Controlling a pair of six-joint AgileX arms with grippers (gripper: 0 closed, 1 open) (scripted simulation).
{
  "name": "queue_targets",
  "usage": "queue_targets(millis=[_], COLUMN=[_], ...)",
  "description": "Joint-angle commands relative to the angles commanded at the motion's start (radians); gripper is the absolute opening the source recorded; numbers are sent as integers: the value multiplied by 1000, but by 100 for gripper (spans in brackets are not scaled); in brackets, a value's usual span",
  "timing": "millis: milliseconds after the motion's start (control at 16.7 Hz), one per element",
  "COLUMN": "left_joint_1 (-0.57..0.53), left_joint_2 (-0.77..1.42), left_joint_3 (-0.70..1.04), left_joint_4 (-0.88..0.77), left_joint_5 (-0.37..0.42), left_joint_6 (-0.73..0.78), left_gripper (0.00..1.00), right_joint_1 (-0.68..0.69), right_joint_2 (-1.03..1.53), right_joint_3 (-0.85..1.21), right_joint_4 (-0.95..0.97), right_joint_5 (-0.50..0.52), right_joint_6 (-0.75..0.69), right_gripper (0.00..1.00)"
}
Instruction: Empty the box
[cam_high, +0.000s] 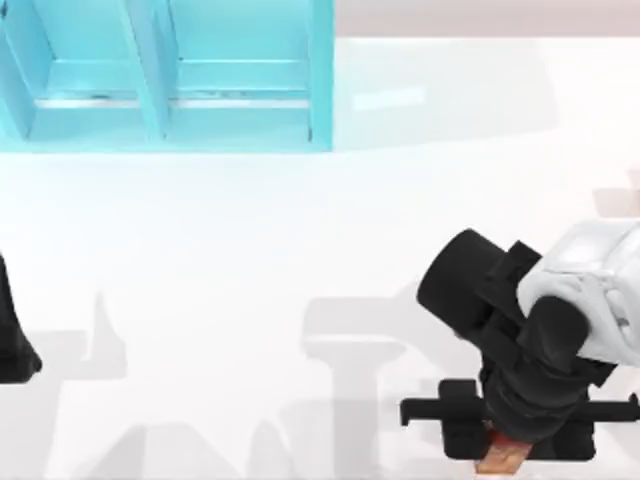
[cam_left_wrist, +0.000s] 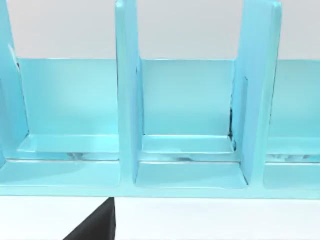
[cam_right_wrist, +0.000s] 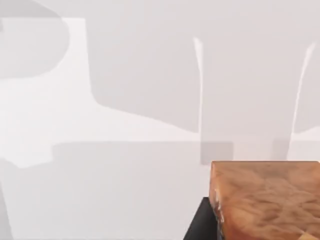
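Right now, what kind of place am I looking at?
Probably a simulated robot workbench: a plain white table, a pale blue compartmented box at its far edge, and a black right arm over a brown wooden block.

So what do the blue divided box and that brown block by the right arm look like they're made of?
The blue divided box looks like painted or moulded plastic: flat uniform turquoise with a soft sheen and dark scuffs along the seams. The brown block looks like wood, going by its mottled orange-brown grain, though a printed texture is possible. It sits by the right gripper.

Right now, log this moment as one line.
right gripper: low at near right edge, on brown block | left arm: parked at left edge | blue box: far left
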Motion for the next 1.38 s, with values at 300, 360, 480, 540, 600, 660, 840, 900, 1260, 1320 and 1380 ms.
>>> queue_targets(millis=[300,360,480,540,600,660,840,900,1260,1320,1380], left_joint_1=[0,0,0,0,0,0,0,0,0,0,0], left_joint_2=[0,0,0,0,0,0,0,0,0,0,0], left_joint_3=[0,0,0,0,0,0,0,0,0,0,0], left_joint_4=[0,0,0,0,0,0,0,0,0,0,0], left_joint_5=[0,0,0,0,0,0,0,0,0,0,0], left_joint_6=[0,0,0,0,0,0,0,0,0,0,0], left_gripper=[100,100,100,100,100,100,100,100,100,100,100], right_joint_1=[2,2,2,2,2,2,2,2,2,2,2], right_joint_2=[31,31,31,31,31,31,31,31,31,31,31], right_joint_3=[-42,-42,-42,-42,-42,-42,-42,-42,-42,-42,-42], right_joint_4=[74,74,74,74,74,74,74,74,74,74,74], right_joint_5=[0,0,0,0,0,0,0,0,0,0,0], right_joint_6=[1,1,1,1,1,1,1,1,1,1,1], right_gripper=[0,0,8,15,23,30,53,60,100,100,100])
